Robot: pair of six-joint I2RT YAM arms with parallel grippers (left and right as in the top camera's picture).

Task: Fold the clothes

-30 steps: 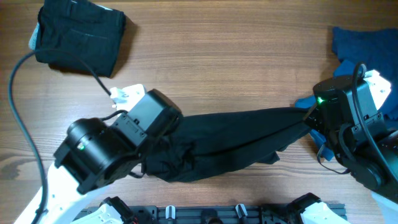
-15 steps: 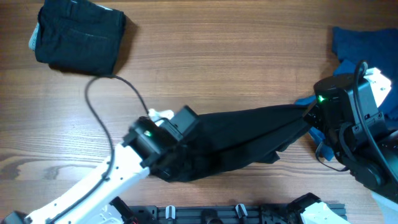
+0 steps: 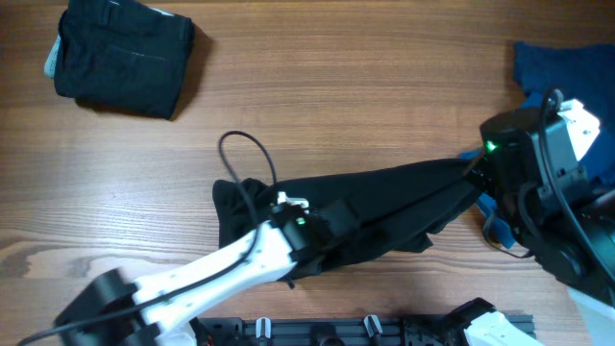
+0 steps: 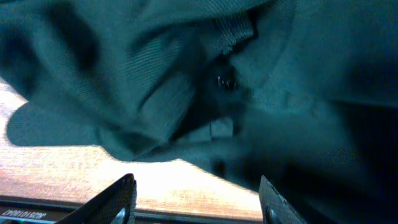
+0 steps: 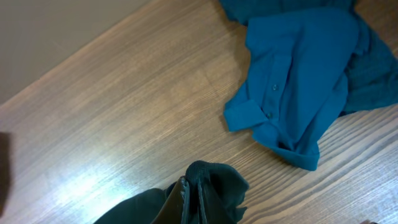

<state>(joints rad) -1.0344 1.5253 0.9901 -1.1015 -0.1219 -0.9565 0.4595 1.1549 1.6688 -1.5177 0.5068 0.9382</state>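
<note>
Black cloth is stretching across the middle of the table in the overhead view: the black shirt is lying with its long axis running left to right, rising a little toward the right. The right claw is holding its right end taut. The left claw is reaching in over the left half, so the bunched, loose end is lying to its left, and the left arm is clearly the nearer one to it. A folded black pile is sitting well apart at the far left corner, and a blue shirt is lying at the far right.

Seen from the left wrist, the left claw is standing about half open with nothing between its fingers. The black shirt is filling nearly the whole view just ahead of them, its rumpled edge lying over a strip of bare table. A small button is showing near what looks like a collar fold.

Seen from the right wrist, the right claw is pinching shut on a gathered tip of the black shirt. The blue shirt is lying crumpled beyond it, apart from the black one.

No brand, label or writing is showing clearly enough to read in any view.
</note>
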